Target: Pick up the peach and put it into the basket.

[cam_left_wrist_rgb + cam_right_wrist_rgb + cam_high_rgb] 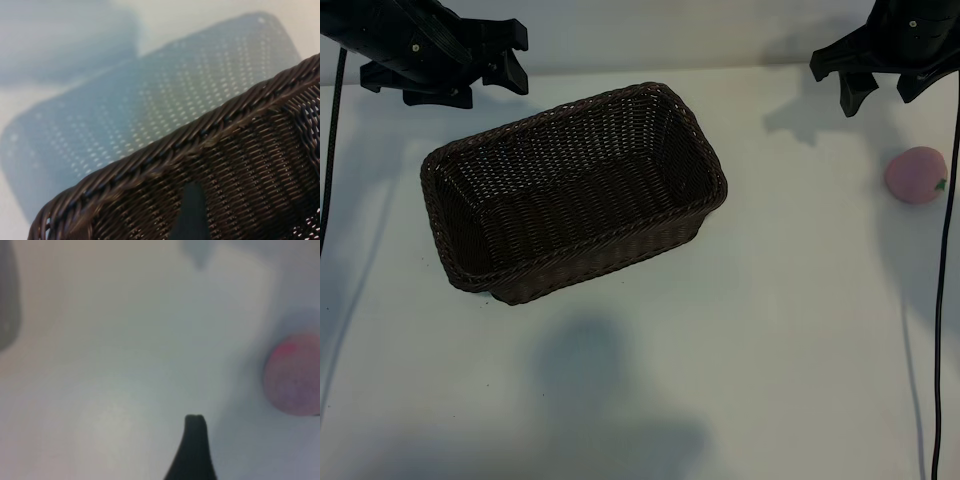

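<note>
The peach, small, round and pink with a green leaf, lies on the white table at the far right. The dark brown wicker basket stands left of centre, at an angle, with nothing inside. My right gripper hangs open above the table's back right, just behind the peach and apart from it. In the right wrist view the peach sits off to one side of one dark finger. My left gripper hovers open at the back left, over the basket's far corner; the left wrist view shows the braided rim.
A black cable runs down the table's right edge, close to the peach. Another cable hangs at the far left. Bare white tabletop stretches between the basket and the peach and across the whole front.
</note>
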`<state>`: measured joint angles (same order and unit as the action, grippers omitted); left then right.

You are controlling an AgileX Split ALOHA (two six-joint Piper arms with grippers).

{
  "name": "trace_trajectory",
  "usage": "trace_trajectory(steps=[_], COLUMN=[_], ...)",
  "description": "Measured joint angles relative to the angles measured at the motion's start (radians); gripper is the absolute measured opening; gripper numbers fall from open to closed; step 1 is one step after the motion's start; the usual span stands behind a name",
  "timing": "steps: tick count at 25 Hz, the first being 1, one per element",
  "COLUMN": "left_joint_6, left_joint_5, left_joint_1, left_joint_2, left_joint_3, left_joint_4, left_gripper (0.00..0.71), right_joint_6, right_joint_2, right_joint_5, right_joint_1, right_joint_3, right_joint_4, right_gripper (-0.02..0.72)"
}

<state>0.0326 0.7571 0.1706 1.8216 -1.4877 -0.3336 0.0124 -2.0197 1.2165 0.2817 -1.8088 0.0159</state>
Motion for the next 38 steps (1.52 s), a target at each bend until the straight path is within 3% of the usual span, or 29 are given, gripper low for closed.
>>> trace_trajectory(steps=[24,29,38], left_joint_6=[0.000,0.058,0.287], left_joint_5=[-0.033,0.036,0.033], left_joint_1=[0.000,-0.013,-0.019], left_joint_2=[0.000,-0.011,-0.232], left_joint_3=[0.000,0.007,0.289], left_joint_4=[0.001,0.067,0.296], left_gripper=[0.590,0.590,0.590], right_joint_6=[0.000,0.000,0.000], right_joint_2=[0.000,0.000,0.000], right_joint_5=[0.000,0.000,0.000], right_joint_1=[0.000,0.000,0.000], right_joint_3=[0.000,0.000,0.000], right_joint_4=[-0.001,-0.002,-0.002], right_gripper=[0.585,0.585,0.584])
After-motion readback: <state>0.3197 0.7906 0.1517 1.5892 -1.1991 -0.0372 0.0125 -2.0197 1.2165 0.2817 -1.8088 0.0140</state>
